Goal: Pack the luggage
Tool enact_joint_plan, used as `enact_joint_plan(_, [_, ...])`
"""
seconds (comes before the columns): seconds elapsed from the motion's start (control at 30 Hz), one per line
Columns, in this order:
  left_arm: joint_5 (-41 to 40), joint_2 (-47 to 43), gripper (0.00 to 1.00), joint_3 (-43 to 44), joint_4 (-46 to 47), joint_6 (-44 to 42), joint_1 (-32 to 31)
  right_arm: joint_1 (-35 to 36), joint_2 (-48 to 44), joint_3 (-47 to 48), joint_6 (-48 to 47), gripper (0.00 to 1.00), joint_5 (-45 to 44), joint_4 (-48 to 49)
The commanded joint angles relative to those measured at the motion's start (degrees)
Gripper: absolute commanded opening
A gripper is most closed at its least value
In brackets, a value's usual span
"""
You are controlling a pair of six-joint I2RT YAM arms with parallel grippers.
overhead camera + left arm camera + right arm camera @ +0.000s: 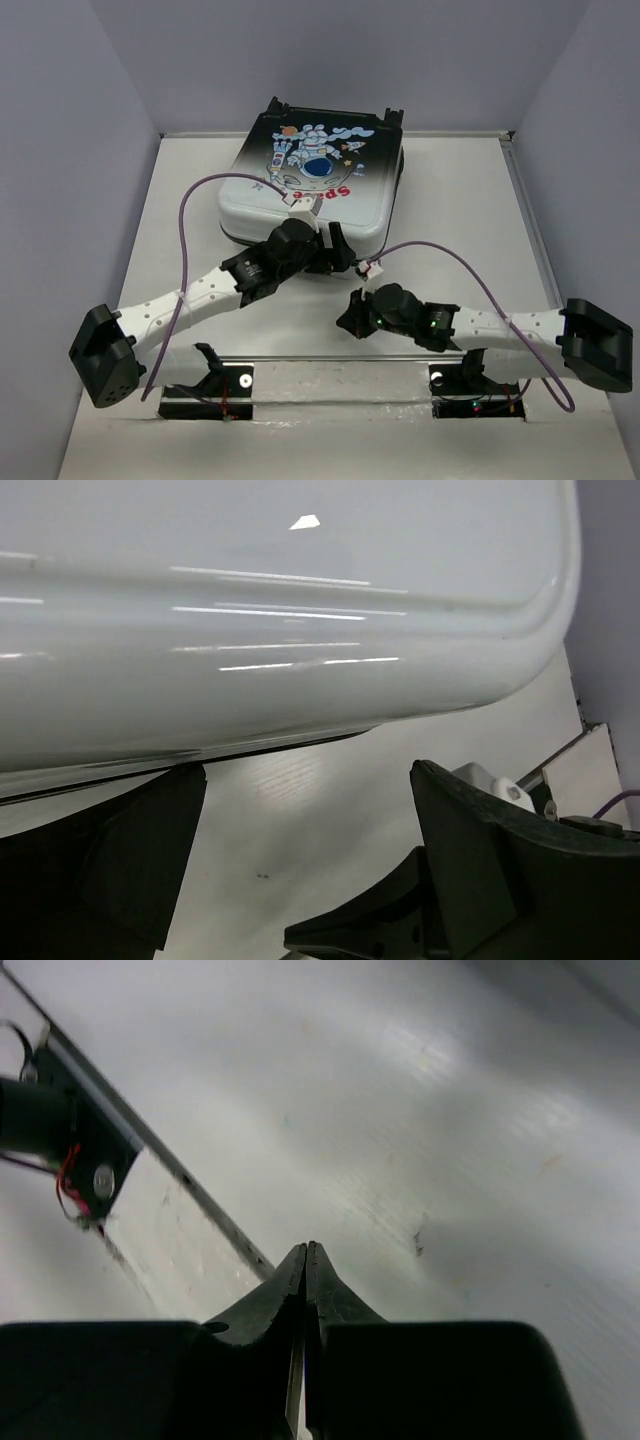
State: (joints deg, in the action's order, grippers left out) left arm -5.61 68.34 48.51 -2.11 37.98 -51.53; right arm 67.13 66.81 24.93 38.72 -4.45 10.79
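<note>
The luggage [310, 170] lies flat and closed at the back of the table, its astronaut print facing up. Its white glossy shell [280, 600] fills the top of the left wrist view, and its wheels [390, 117] point to the back wall. My left gripper [338, 252] is open at the case's near edge, well above the table. Its left fingertip [185, 780] sits just under the shell's rim, and nothing is between the fingers. My right gripper [350, 312] is shut and empty, hovering over bare table in front of the case, apart from it.
The white table [470, 200] is boxed in by grey walls at left, right and back. A metal mounting rail [340, 375] with both arm bases runs along the near edge. Purple cables [200, 190] loop above each arm.
</note>
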Motion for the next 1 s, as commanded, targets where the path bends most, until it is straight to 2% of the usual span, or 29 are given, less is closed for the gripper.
enact_joint_plan(0.0, [-4.7,-5.0,0.95,4.2,9.4,-3.3,0.9,-0.3,-9.3,0.5,1.6,0.07,-16.0,-1.0])
enact_joint_plan(0.07, [-5.3,-6.8,0.96,2.8,9.1,-3.3,0.9,-2.3,-13.3,-1.4,1.0,0.11,-18.8,-5.3])
enact_joint_plan(0.13, [-5.6,-7.9,0.96,1.7,8.8,-3.3,0.9,-8.7,-17.0,-3.6,0.2,0.19,-17.9,-5.8])
enact_joint_plan(0.17, [-5.9,-8.8,0.96,0.5,8.7,-2.9,0.9,-11.6,-20.1,-4.6,0.0,0.25,-16.3,-5.9])
enact_joint_plan(0.2, [-6.0,-9.4,0.96,-0.1,8.6,-2.6,0.9,-17.4,-21.2,-6.1,-1.0,0.3,-15.0,-5.3])
enact_joint_plan(0.27, [-5.6,-10.7,0.95,-1.7,8.4,-2.4,0.9,-21.9,-22.6,-6.6,-2.9,0.41,-11.8,-4.5])
enact_joint_plan(0.37, [-3.7,-11.0,0.96,-3.2,7.8,-2.3,0.8,-26.4,-21.0,-5.5,-8.6,0.47,-9.2,-3.0])
enact_joint_plan(0.5, [-0.3,-8.1,0.96,-3.5,7.3,-5.4,0.1,-30.4,-15.8,-4.6,-14.6,0.48,-1.3,2.7])
enact_joint_plan(0.63, [-0.3,-6.1,0.96,-3.5,7.3,-6.4,-0.5,-30.4,-12.8,-6.2,-17.9,0.48,8.0,12.0])
enact_joint_plan(0.97, [-0.1,-2.8,0.95,-1.1,7.5,-7.4,-0.6,-31.6,-7.6,-5.9,-25.3,0.52,7.9,20.2])
